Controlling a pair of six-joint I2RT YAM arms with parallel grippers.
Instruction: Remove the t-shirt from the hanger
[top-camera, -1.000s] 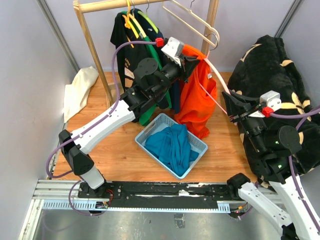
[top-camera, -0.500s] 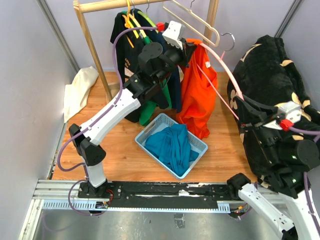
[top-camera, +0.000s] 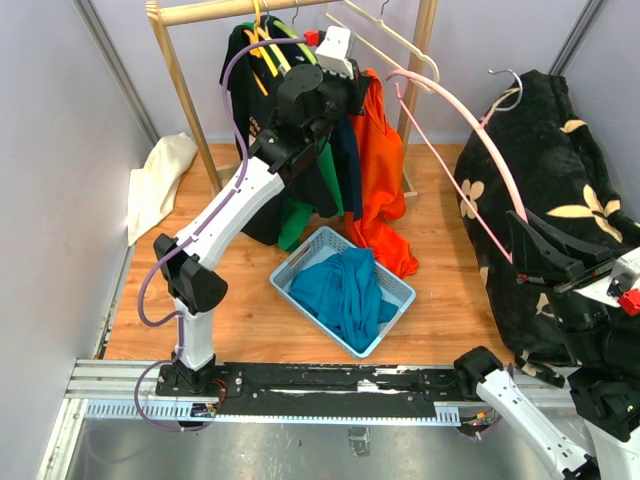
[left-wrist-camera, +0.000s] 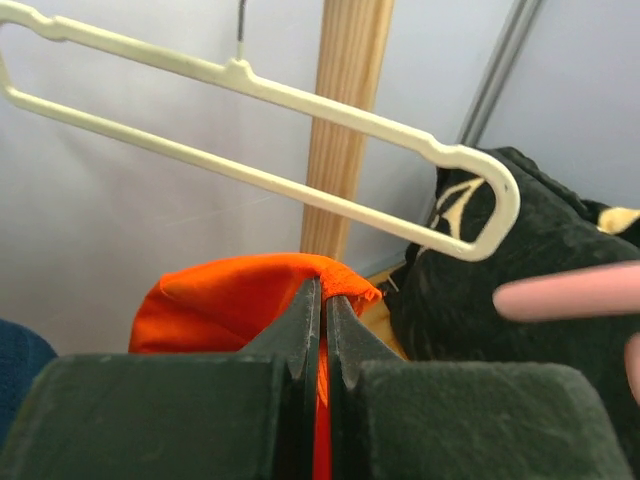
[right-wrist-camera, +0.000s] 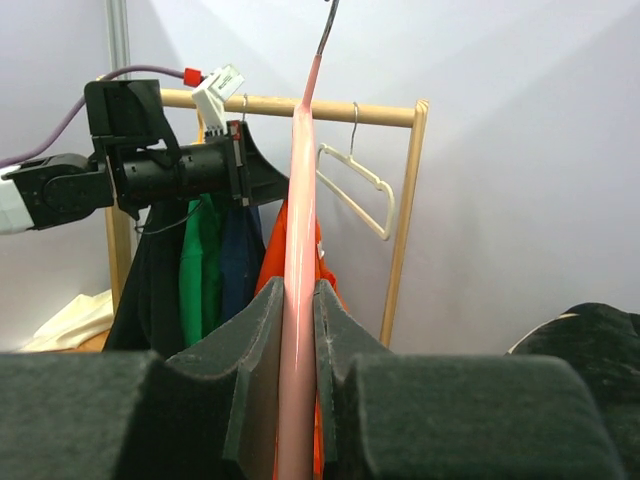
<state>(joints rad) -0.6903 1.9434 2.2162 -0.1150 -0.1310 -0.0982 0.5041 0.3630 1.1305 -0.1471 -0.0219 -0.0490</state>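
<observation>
**Both grippers clenched: right on the hanger, left on the shirt**

Start nearest you, at the lower right. Your right gripper (right-wrist-camera: 298, 300) is clamped on the pink hanger (right-wrist-camera: 300, 200). The wrist view shows both jaws pressed flat against the pink arm, with no gap on either side. From that grip the hanger sweeps up and away to the left in a long arc, and its wire hook sits over the black flowered fabric (top-camera: 560, 150) heaped on the right.

In the middle of the table you see the blue basket (top-camera: 300, 262), which has a teal garment (top-camera: 345, 290) bundled inside it.

Further back and high up, your left gripper (left-wrist-camera: 322, 300) is shut tight. Its jaws meet on a fold at the top edge of the orange t-shirt (top-camera: 382, 170), and the orange cloth bulges out just beyond the fingertips. The shirt hangs straight down from that pinch, and its lower hem trails to the table just behind the basket.

The far tip of the hanger ends just beside the top of the shirt. You cannot tell from these views whether the two touch.

Behind the shirt stands the wooden rack (top-camera: 200, 10). Dark and green garments hang on it beside the left arm, and a bare cream hanger (left-wrist-camera: 250, 75) hangs from its rail.
</observation>
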